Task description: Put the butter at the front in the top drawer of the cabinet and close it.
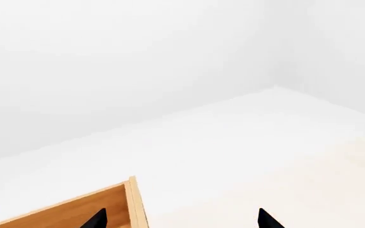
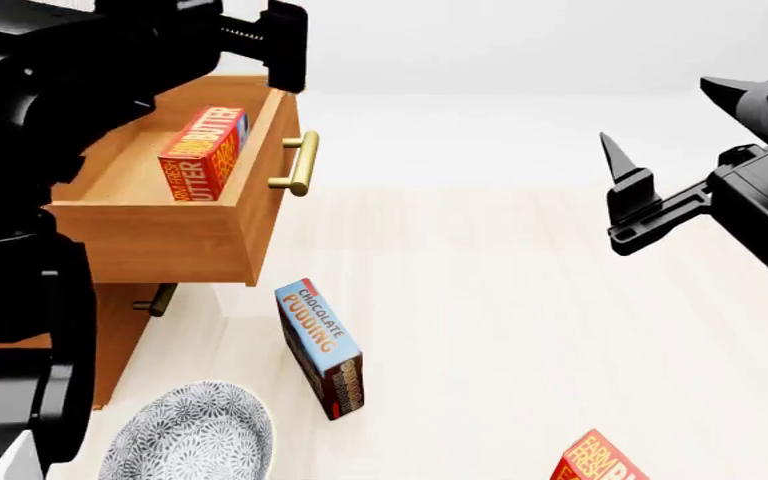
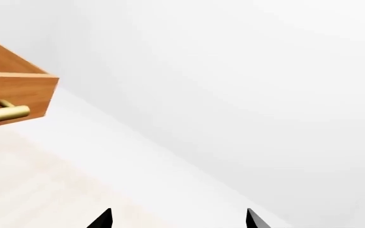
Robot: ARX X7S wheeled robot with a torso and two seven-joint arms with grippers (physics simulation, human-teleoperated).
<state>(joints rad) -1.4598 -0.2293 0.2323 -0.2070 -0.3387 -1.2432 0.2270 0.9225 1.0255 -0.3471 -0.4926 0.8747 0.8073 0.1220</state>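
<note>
The cabinet (image 2: 117, 330) stands at the left with its top drawer (image 2: 157, 240) pulled open. A red butter carton (image 2: 201, 155) lies on its side inside the drawer, touched by neither gripper. The drawer's brass handle (image 2: 297, 165) faces the floor space. My left gripper (image 2: 281, 45) hovers above the drawer's far corner, open and empty; in the left wrist view its fingertips (image 1: 97, 219) straddle the drawer's corner (image 1: 131, 202). My right gripper (image 2: 624, 195) hangs open and empty well to the right of the drawer. In the right wrist view, the top drawer (image 3: 17, 88) is far off.
A blue-and-brown chocolate pudding box (image 2: 320, 345) stands on the floor below the drawer. A patterned bowl (image 2: 191, 440) sits near the lower left. A second red butter carton (image 2: 602, 462) shows at the bottom edge. A lower drawer handle (image 2: 157, 300) sticks out under the open drawer.
</note>
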